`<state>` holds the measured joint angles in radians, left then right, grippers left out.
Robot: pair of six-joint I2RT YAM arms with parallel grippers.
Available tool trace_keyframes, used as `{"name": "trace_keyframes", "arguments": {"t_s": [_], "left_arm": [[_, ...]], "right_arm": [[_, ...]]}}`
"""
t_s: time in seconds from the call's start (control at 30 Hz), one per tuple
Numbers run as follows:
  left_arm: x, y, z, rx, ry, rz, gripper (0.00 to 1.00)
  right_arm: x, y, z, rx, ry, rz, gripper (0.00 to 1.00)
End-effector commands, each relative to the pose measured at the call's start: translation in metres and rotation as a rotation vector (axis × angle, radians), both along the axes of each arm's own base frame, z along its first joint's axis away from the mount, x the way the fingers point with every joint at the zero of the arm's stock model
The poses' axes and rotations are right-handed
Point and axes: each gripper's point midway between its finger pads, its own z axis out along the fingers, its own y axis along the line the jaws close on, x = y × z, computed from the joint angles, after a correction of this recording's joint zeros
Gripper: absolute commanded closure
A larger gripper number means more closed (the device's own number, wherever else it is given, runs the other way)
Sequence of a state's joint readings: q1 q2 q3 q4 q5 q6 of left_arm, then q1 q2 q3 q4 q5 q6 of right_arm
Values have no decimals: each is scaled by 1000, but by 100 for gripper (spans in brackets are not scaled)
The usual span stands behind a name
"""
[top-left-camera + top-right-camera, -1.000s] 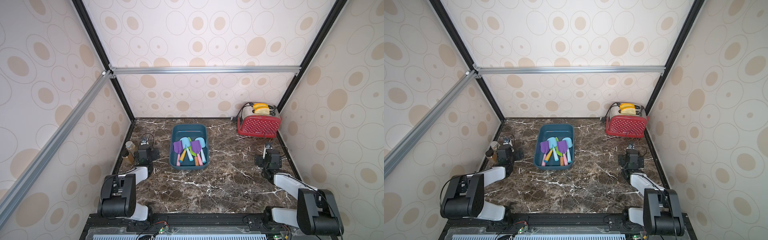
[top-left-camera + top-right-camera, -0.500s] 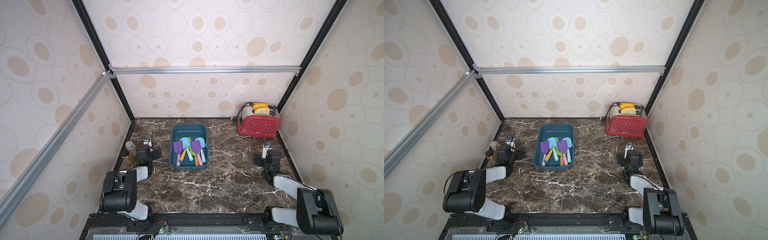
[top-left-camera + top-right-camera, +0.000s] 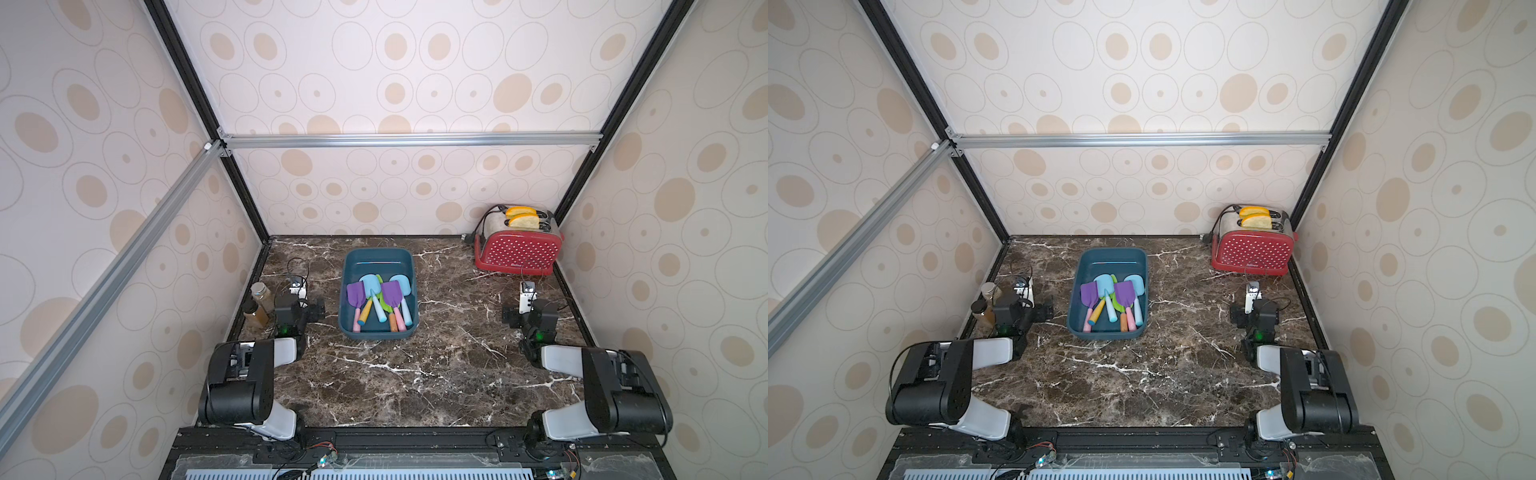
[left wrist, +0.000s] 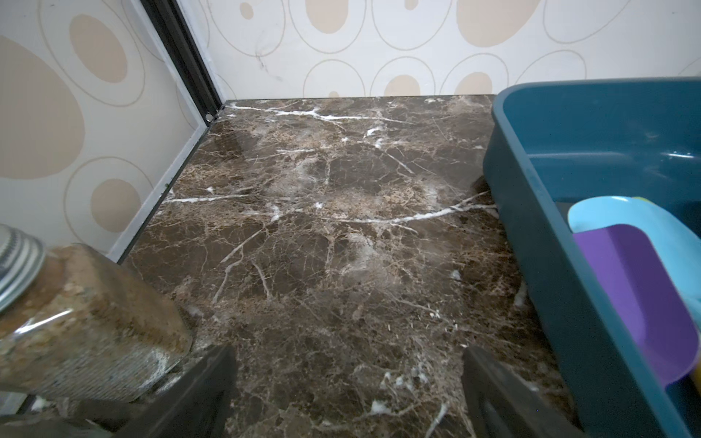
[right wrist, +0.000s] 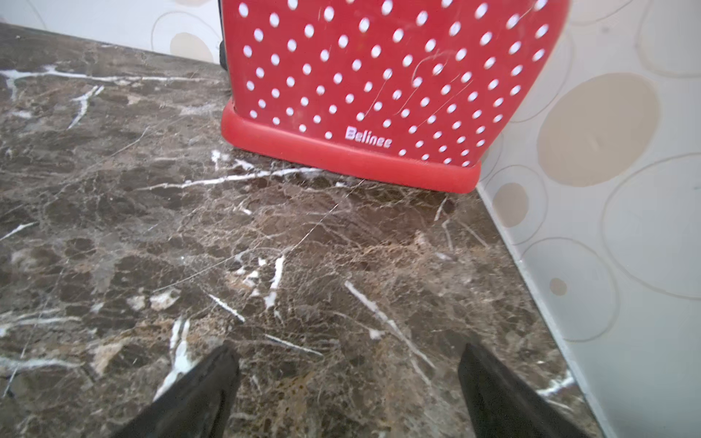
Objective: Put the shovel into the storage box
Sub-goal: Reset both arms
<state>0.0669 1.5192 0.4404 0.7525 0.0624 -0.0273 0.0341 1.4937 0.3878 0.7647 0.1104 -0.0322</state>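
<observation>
The dark teal storage box stands at the middle of the marble table in both top views. Several toy shovels lie inside it: purple blades and light blue blades, with handles toward the front. My left gripper sits left of the box, open and empty. Its wrist view shows the box wall and a purple shovel to one side. My right gripper is open and empty over bare marble.
A red polka-dot toaster holding bread slices stands at the back right, just beyond the right gripper. Two spice jars stand against the left wall beside the left gripper, one close in its wrist view. Enclosure walls surround the table.
Both arms have shifted slightly; the right wrist has moved a little toward the back. Both grippers stay open, and the shovels in the box have not moved.
</observation>
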Motion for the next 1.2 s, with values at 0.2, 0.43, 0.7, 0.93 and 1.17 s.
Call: {"name": "trace_keyframes", "arguments": {"t_s": [0.2, 0.43, 0.7, 0.93, 1.17], "left_arm": [[3, 2, 5, 37, -50, 18, 1], [2, 2, 6, 41, -53, 26, 1], [2, 2, 6, 42, -52, 26, 1], [2, 2, 6, 44, -51, 23, 1], [2, 1, 6, 49, -50, 28, 1]], "right_arm": [[12, 5, 2, 10, -11, 35, 0], [12, 4, 1, 16, -4, 36, 0], [11, 4, 1, 12, -8, 37, 0], [12, 4, 2, 13, -10, 37, 0], [11, 4, 1, 12, -7, 37, 0]]}}
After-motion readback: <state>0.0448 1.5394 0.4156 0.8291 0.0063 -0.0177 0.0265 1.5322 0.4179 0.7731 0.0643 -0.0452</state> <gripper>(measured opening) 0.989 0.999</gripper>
